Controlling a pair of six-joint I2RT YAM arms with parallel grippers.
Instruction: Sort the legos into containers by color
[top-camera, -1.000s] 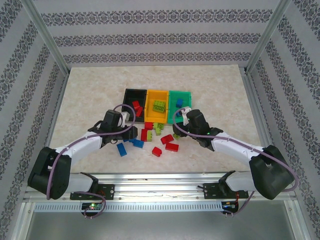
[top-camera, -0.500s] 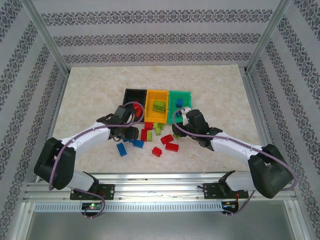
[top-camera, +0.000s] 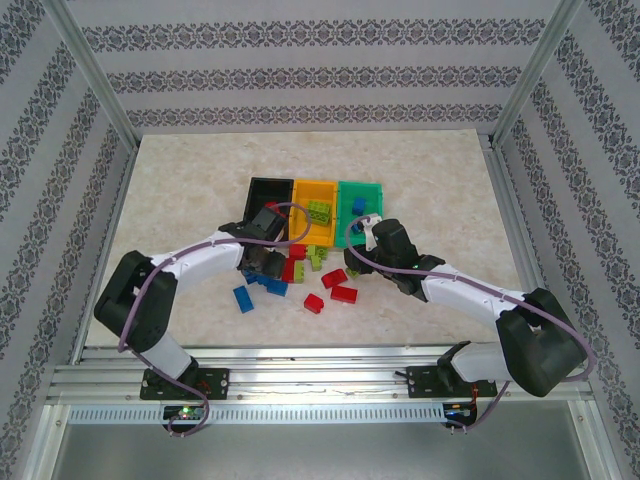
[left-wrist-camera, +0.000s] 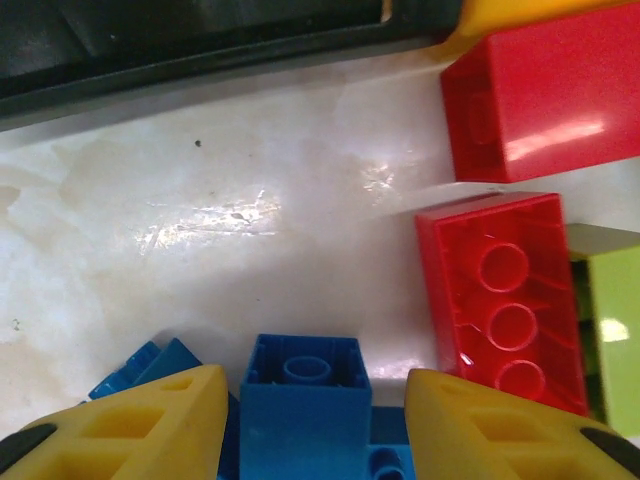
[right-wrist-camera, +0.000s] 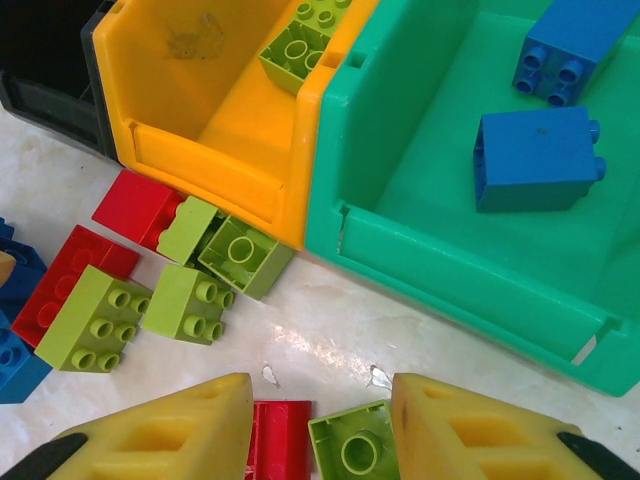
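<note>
Three containers, a black bin (top-camera: 262, 189), an orange-yellow bin (top-camera: 316, 187) and a green bin (top-camera: 362, 187), sat midway between the table's (top-camera: 180, 180) side edges. Released jaws of the left gripper (left-wrist-camera: 315, 378) straddled one blue brick (left-wrist-camera: 303, 425); those of the right gripper (right-wrist-camera: 320, 388), likewise released, straddled one red brick (right-wrist-camera: 280, 435) and one lime brick (right-wrist-camera: 350, 448).

Free: bare table (top-camera: 300, 150) beyond the black bin (top-camera: 268, 182), orange-yellow bin (top-camera: 312, 190) and green bin (top-camera: 365, 187), and wide on either flank. Obstructed: the bins stand wall to wall, no gap; the strip just before them is crowded with red bricks (left-wrist-camera: 505, 300), lime bricks (right-wrist-camera: 185, 300) and a loose blue brick (top-camera: 243, 298), with the left arm (top-camera: 195, 262) and right arm (top-camera: 465, 290) reaching across it. Minor openings: a bare patch between the black bin's wall and the red bricks, left wrist view; much of the green bin's floor beside two blue bricks (right-wrist-camera: 535, 160).
</note>
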